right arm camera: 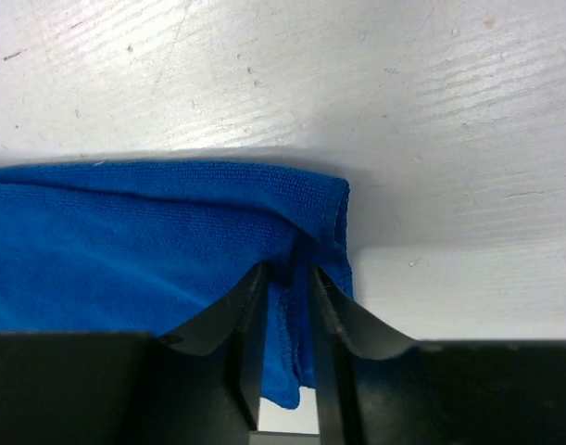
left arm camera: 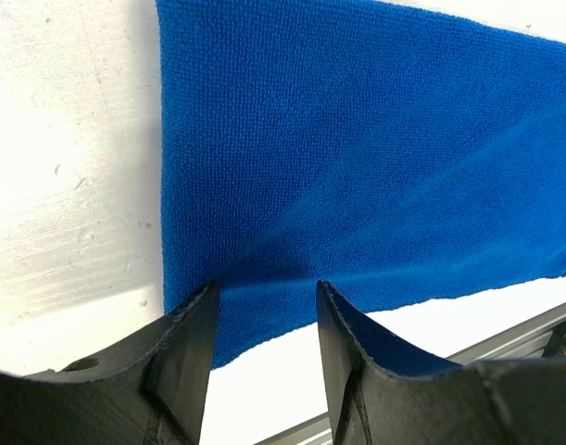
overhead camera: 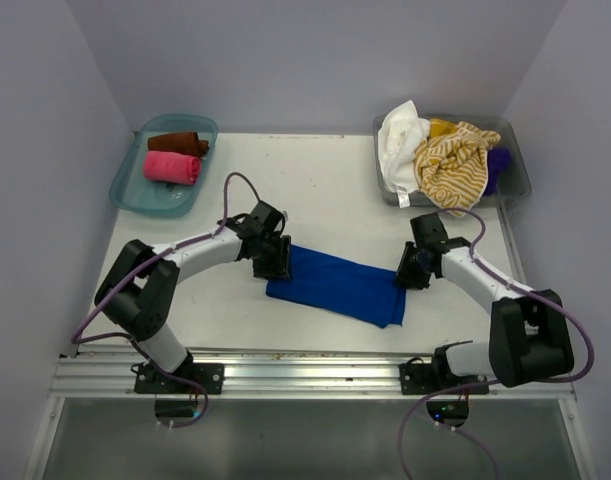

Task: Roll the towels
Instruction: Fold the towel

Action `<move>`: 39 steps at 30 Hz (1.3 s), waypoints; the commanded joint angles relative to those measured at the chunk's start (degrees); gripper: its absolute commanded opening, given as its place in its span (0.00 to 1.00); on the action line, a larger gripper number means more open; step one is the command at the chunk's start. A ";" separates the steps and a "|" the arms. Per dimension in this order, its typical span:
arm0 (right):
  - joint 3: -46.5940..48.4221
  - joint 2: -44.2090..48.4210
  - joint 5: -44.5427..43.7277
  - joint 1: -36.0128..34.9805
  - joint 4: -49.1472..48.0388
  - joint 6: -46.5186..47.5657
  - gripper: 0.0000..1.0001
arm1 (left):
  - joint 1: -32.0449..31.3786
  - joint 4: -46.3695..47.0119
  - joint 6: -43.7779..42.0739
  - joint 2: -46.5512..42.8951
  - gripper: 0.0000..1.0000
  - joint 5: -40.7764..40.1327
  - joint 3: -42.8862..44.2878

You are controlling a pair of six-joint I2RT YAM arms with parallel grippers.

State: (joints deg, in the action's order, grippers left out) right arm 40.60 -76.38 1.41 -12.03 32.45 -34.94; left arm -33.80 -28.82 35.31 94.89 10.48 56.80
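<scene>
A royal blue towel lies flat and folded into a long strip across the middle of the table. My left gripper is at its left end, open, with both fingertips resting on the cloth near the corner; a crease runs away from the left finger. At the strip's right end, my right gripper has its jaws drawn narrow, with the hemmed edge of the towel bunched between them.
A teal tray at the back left holds a rolled pink towel and a rolled brown towel. A grey bin at the back right holds loose white, yellow-striped and purple towels.
</scene>
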 commanded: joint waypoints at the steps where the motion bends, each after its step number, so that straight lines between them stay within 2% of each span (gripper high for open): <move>1: 1.76 -0.44 -1.23 0.17 -2.74 1.19 0.26 | 0.49 0.25 -1.12 -1.64 0.50 0.42 1.39; 3: 1.85 0.52 -2.97 0.17 -2.48 0.93 0.16 | 0.49 0.34 -1.12 -1.47 0.50 0.42 1.21; 4: 1.85 1.05 -3.43 0.17 -2.39 0.84 0.04 | 0.49 0.43 -1.12 -1.46 0.50 0.42 1.13; 6: 2.38 2.19 -4.04 0.25 -1.78 0.84 0.00 | 0.49 0.52 -1.12 -1.46 0.50 0.42 0.86; 15: 4.84 5.71 -6.07 0.17 0.34 0.66 0.00 | 0.67 -1.33 -1.73 -3.04 0.50 -0.28 2.79; 26: 5.37 0.53 -6.42 0.17 -0.19 0.93 0.00 | 0.75 -2.56 -2.53 -3.49 0.50 0.59 4.82; 27: 5.19 0.36 -7.03 0.17 -0.10 0.84 0.04 | 0.75 -2.47 -2.53 -3.49 0.50 1.03 4.56; 28: 5.10 0.35 -7.03 0.17 0.07 0.84 0.20 | 0.75 -2.21 -2.53 -3.22 0.50 1.29 4.55; 30: 5.02 1.14 -7.03 0.17 0.60 0.75 0.29 | 0.75 -2.03 -2.61 -3.22 0.50 1.91 4.55; 31: 4.84 2.71 -7.12 0.17 0.77 0.66 0.37 | 0.67 -1.94 -2.61 -3.13 0.50 2.09 4.55; 32: 4.67 3.42 -7.47 0.08 1.12 0.57 0.39 | 0.75 -1.86 -2.70 -3.05 0.50 2.26 4.73; 35: 3.79 6.14 -5.99 0.17 1.48 0.40 0.33 | 0.67 -1.33 -3.05 -2.08 0.50 3.40 5.69; 39: 1.33 6.77 -0.02 -0.09 -0.28 0.75 0.18 | 0.67 0.51 -3.32 0.29 0.50 7.17 5.87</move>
State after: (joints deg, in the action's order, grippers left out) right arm 43.86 -70.63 -2.59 -12.03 32.67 -34.41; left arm -33.43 -30.61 33.36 93.73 13.85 60.88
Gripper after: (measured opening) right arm 0.201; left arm 0.501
